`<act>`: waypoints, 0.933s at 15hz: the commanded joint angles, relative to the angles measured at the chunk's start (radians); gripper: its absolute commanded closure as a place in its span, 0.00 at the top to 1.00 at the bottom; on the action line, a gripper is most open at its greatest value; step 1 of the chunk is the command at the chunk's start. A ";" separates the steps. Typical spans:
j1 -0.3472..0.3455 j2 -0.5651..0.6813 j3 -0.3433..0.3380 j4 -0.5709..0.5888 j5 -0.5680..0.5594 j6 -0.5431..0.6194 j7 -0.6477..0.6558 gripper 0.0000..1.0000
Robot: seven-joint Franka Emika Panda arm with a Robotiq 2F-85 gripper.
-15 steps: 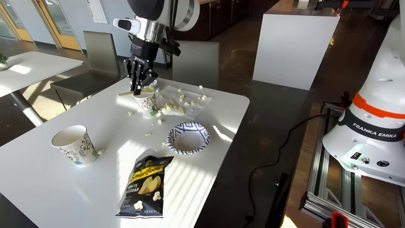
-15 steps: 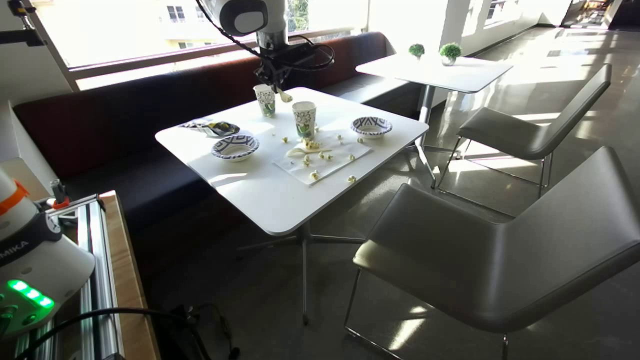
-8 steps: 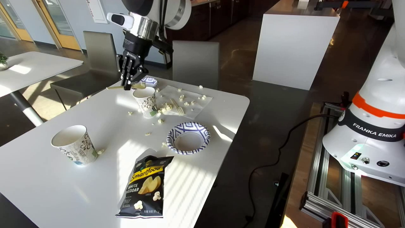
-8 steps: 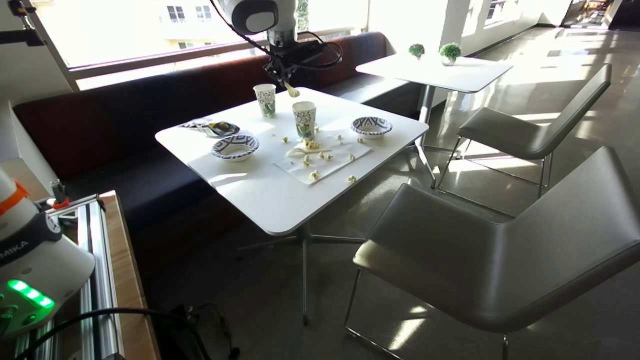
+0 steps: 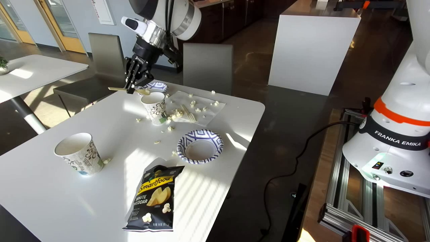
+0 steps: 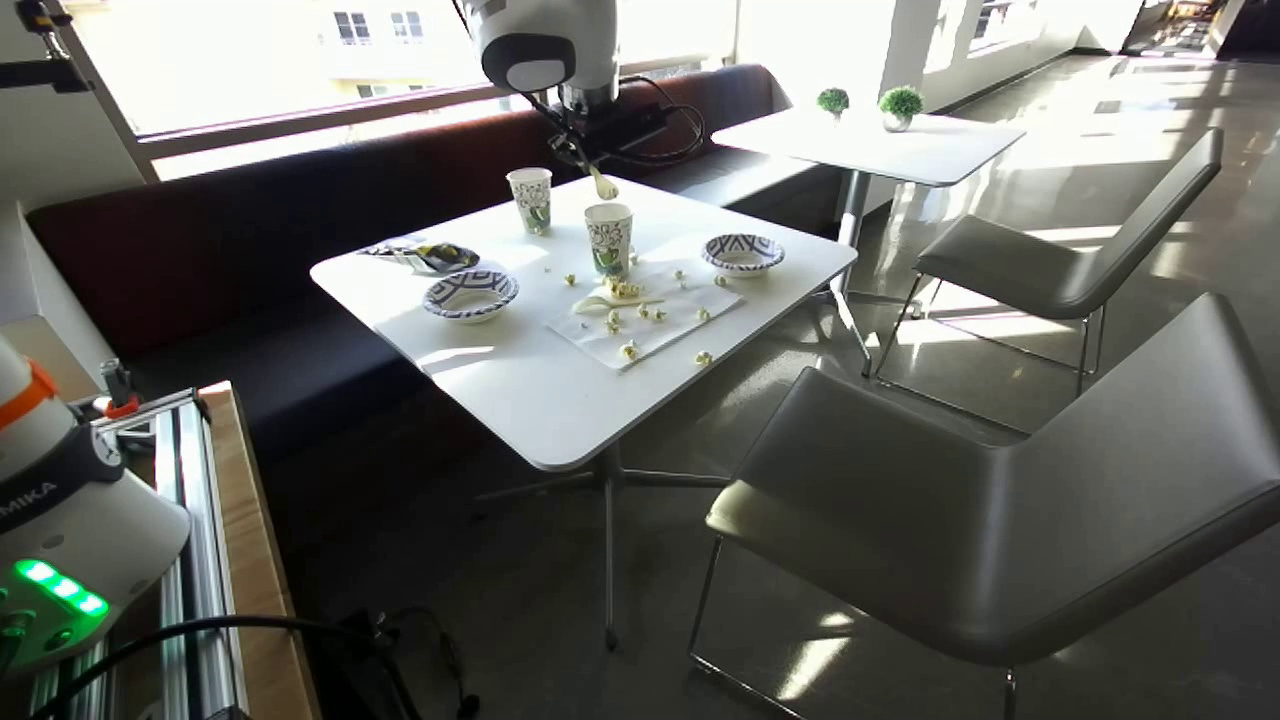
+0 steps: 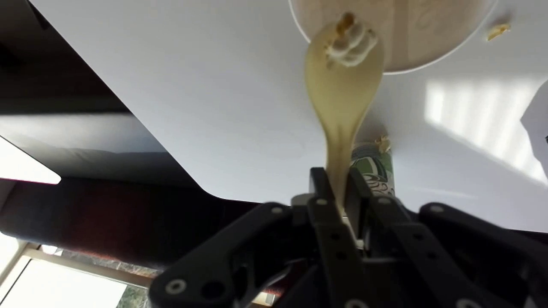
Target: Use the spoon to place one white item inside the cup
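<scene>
Wrist view: the gripper (image 7: pixel 338 179) clamps its fingers (image 7: pixel 318 184) on a pale yellow spoon (image 7: pixel 342 98), knobbly white popcorn (image 7: pixel 353 45) in its scoop, just above the paper cup (image 7: pixel 428 38). In an exterior view, the handle's end (image 5: pixel 116 89) shows too, jutting leftward.

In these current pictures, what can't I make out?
Cup interior: wrist view, cut off by the top edge, partly behind the spoon.
Popcorn on the spoon: wrist view, too blurred to count pieces.
Second cup: wrist view, largely behind the gripper.
Far bowl: in an exterior view, partly behind the gripper and cup.
Snack bag: in an exterior view, print too small to read.
</scene>
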State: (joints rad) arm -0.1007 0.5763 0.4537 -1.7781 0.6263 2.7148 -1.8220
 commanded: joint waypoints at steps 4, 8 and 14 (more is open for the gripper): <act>-0.101 0.072 0.130 0.041 0.260 0.031 -0.226 0.03; -0.090 0.066 0.115 0.046 0.439 0.005 -0.341 0.03; 0.021 -0.048 -0.020 -0.043 0.490 -0.099 -0.287 0.03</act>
State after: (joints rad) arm -0.1568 0.6131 0.5233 -1.7510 1.1084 2.6803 -2.1610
